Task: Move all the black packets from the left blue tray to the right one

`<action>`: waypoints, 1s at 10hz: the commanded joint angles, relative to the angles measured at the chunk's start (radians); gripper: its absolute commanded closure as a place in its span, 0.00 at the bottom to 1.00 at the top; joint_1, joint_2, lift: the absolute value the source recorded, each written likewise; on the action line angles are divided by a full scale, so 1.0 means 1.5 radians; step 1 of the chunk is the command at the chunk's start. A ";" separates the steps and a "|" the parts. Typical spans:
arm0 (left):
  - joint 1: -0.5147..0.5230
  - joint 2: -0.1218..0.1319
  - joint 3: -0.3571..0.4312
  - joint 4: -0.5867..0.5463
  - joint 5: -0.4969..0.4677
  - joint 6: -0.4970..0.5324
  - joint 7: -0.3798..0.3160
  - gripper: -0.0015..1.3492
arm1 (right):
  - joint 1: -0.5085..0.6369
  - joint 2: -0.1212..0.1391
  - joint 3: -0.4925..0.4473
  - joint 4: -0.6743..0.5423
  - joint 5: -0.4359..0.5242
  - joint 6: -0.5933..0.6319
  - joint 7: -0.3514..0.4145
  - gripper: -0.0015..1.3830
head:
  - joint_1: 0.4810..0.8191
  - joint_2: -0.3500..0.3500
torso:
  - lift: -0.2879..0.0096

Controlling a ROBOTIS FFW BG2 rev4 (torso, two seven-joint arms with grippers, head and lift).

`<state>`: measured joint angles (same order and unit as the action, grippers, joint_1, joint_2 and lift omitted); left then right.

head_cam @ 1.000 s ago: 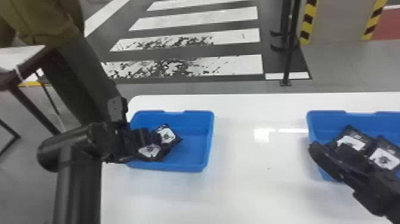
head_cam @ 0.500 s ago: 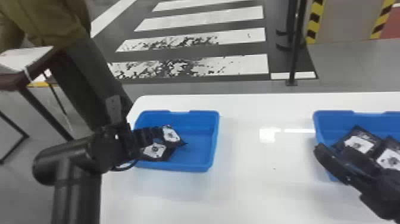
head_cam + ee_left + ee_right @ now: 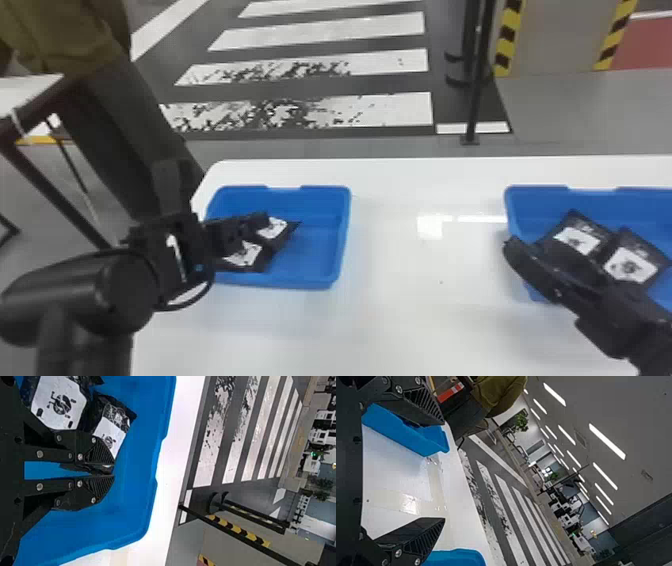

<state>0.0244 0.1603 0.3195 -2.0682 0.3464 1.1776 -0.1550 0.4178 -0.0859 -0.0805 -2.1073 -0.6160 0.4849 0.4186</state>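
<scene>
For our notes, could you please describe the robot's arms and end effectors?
The left arm is black, rounded, with a looping cable and white marking; the right arm is black. The left end effector and right end effector have ribbed black fingers and silver screws.

In the head view, a smooth white table (image 3: 400, 330) spans the lower part of the frame from left of centre to the right edge, its far left corner rounded. The left blue tray (image 3: 300, 286) sits upright on it, left of centre. The right blue tray (image 3: 540, 200), well apart, sits at the right edge, partly cut off. Between them are a bright reflection (image 3: 430, 226) and a tiny dark speck (image 3: 441, 282).
</scene>
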 commanded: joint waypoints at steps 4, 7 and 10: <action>-0.067 0.016 -0.004 0.048 -0.047 0.053 0.006 0.20 | 0.000 0.000 0.002 0.008 -0.013 0.014 0.004 0.12 | 0.63 0.86 | 0.50; -0.123 0.029 -0.011 0.133 -0.090 0.040 -0.009 0.05 | 0.001 0.000 0.002 0.013 -0.023 0.020 0.005 0.12 | 0.63 0.88 | 0.50; -0.216 0.048 -0.040 0.236 -0.195 0.074 -0.060 0.01 | 0.000 0.000 0.007 0.020 -0.032 0.025 0.005 0.12 | 0.63 0.91 | 0.50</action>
<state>-0.2732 0.2241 0.2729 -1.7449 0.0741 1.2689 -0.2449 0.4173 -0.0858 -0.0722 -2.0793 -0.6623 0.5227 0.4264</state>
